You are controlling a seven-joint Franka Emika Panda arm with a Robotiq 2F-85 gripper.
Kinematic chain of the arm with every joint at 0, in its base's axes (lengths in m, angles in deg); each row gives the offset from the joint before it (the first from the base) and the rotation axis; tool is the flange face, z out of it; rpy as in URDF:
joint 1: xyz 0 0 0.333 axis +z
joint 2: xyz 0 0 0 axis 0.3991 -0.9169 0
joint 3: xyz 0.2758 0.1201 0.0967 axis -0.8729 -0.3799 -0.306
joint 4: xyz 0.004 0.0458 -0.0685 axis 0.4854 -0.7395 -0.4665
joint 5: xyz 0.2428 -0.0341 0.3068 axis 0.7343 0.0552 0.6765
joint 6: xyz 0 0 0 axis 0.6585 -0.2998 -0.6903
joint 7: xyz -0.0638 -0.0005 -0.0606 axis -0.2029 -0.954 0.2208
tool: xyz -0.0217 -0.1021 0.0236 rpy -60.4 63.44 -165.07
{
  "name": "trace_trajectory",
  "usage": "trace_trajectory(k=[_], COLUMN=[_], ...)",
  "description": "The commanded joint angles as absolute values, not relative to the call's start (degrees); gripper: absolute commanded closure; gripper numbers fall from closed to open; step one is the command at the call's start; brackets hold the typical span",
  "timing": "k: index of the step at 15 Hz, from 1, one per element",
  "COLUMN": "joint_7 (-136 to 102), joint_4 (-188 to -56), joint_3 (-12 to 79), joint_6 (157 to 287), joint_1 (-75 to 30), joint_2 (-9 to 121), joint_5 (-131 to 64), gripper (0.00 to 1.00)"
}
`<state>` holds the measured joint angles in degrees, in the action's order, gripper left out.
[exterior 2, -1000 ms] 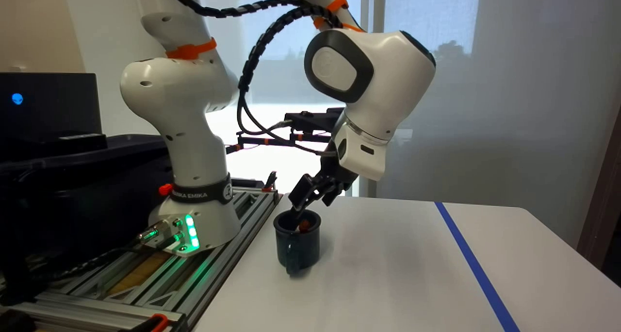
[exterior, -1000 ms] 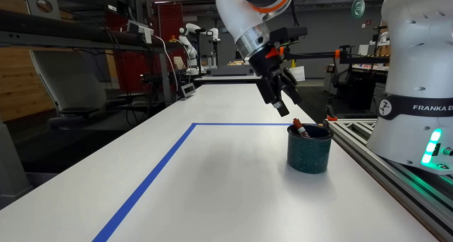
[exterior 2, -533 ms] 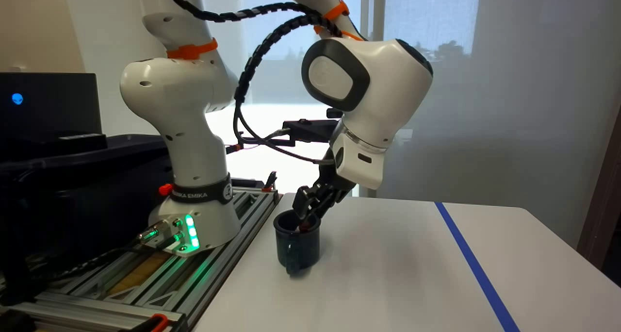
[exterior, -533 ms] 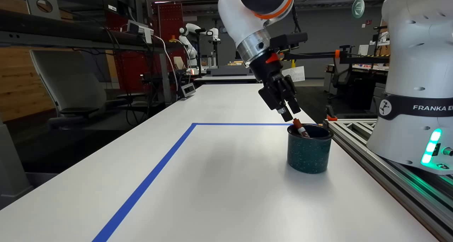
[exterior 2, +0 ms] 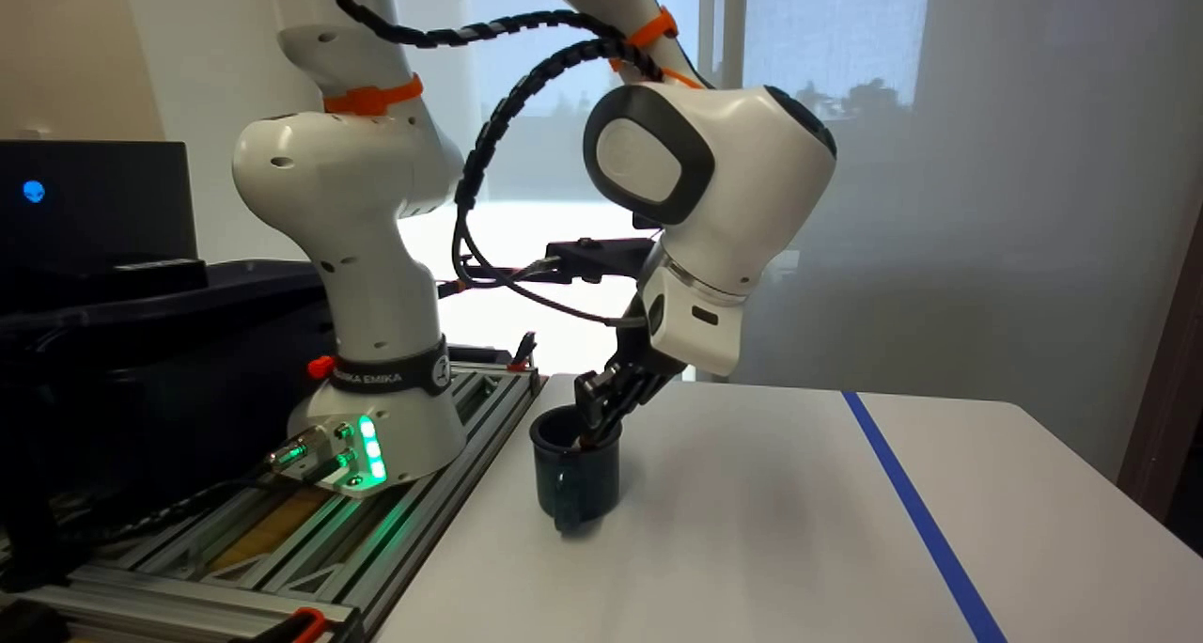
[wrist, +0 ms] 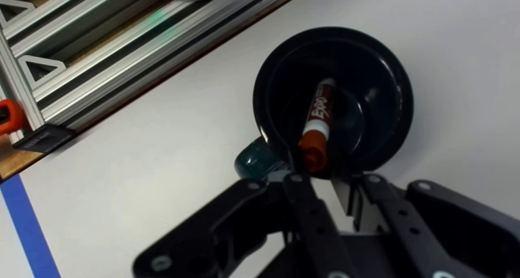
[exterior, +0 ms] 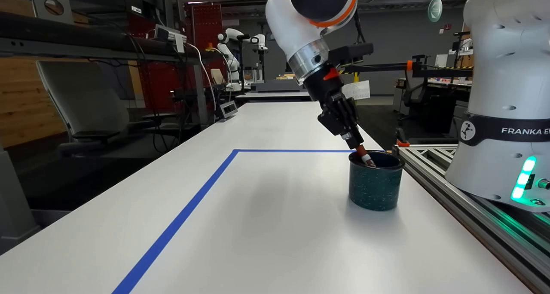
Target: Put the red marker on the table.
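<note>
My pincer (wrist: 318,166) is narrow and straddles the marker (wrist: 319,111) by its cap (wrist: 315,144), not yet holding it. In the wrist view, this marker stands tilted in the cup (wrist: 375,95), with its cap toward seven o'clock, and the cup stands upright on the table (wrist: 162,156).

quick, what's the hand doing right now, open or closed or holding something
Hand: jaws straddle one end of the red marker; whether they grip it, I can't tell.
</note>
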<state>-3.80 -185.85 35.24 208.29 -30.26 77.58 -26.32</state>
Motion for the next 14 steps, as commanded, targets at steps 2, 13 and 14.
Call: trace_trajectory(k=[2,13,14], joint_7=[-5.2,-5.0,-5.0], joint_4=[-186.8,-187.1,-187.1], joint_3=[35.4,35.4,35.4], joint_6=[209.5,209.7,209.8], joint_1=[-30.5,-30.4,-30.5], joint_2=[77.8,77.4,77.3], joint_5=[-25.3,-25.4,-25.4], gripper=[0.71,0.65,0.66])
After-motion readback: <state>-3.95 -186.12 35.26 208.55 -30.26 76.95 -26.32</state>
